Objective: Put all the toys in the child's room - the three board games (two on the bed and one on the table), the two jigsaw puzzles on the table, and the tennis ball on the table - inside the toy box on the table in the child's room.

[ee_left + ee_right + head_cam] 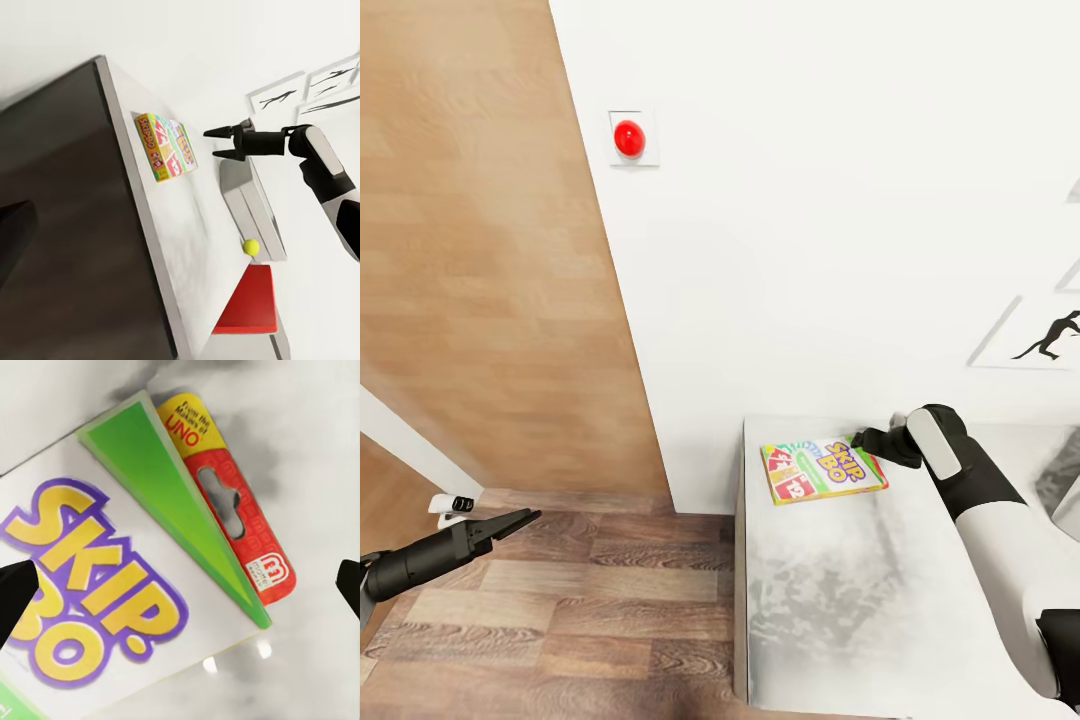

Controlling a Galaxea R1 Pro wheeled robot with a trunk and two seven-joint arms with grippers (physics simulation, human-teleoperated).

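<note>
right gripper (215, 142) hovering wide open at board game (822, 470) edge on table (830, 600); left gripper (520, 520) parted, hanging far off.

The right arm (1000, 540) is clad in white shells joined by black segments; its wrist is black with a pale grey panel; the left arm (420, 562) is black, tapering to a dark, pointed pincer (510, 522).
</note>
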